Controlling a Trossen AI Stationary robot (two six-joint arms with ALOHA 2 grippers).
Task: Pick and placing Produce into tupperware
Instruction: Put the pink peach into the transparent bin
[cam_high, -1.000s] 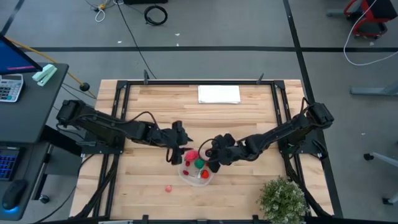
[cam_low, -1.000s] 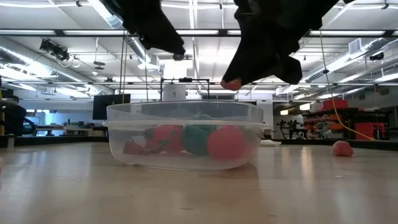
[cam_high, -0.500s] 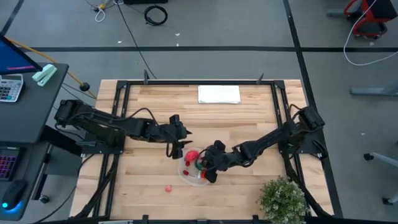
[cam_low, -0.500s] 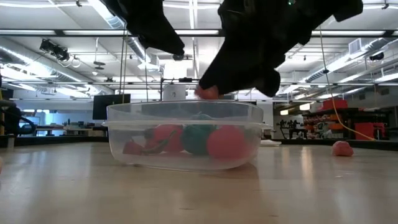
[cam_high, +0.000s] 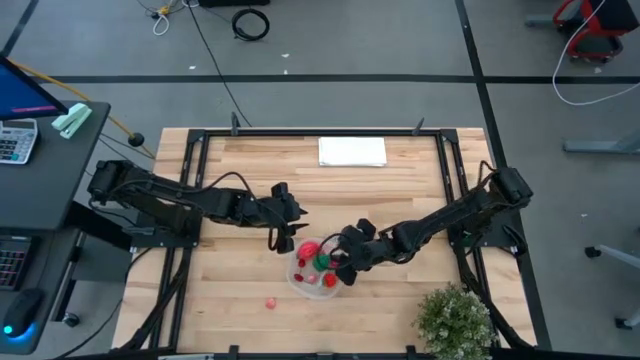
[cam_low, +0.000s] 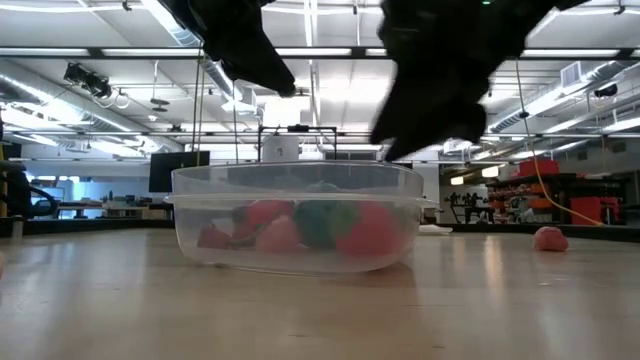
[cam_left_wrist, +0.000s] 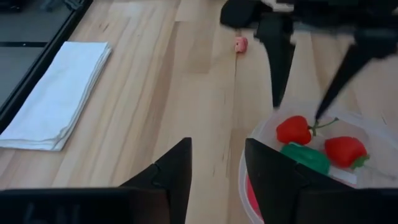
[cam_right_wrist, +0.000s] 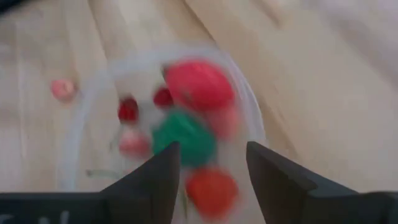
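The tupperware (cam_high: 314, 272) is a round clear tub standing on its base on the wooden table, also in the low view (cam_low: 295, 215). Inside lie several red and pink produce pieces (cam_right_wrist: 199, 84) and a green one (cam_right_wrist: 183, 137); a pink piece (cam_low: 280, 235) lies among them. One more pink piece (cam_high: 270, 301) rests on the table near the tub, also in the right wrist view (cam_right_wrist: 62, 89). My right gripper (cam_high: 343, 262) hangs open and empty over the tub's right side (cam_right_wrist: 214, 165). My left gripper (cam_high: 285, 232) hovers open beside the tub's far-left rim (cam_left_wrist: 217, 165).
A folded white cloth (cam_high: 352, 151) lies at the table's far edge. A bushy green plant (cam_high: 455, 318) stands at the near right corner. Black frame rails (cam_high: 195, 170) run along the left, right and far sides. Bare wood lies to the left of the tub.
My right gripper carried a small pink piece in over the tub, dipping toward its rim, then let go. The piece fell in and lies among the others. The gripper has since drawn back toward the table's right.
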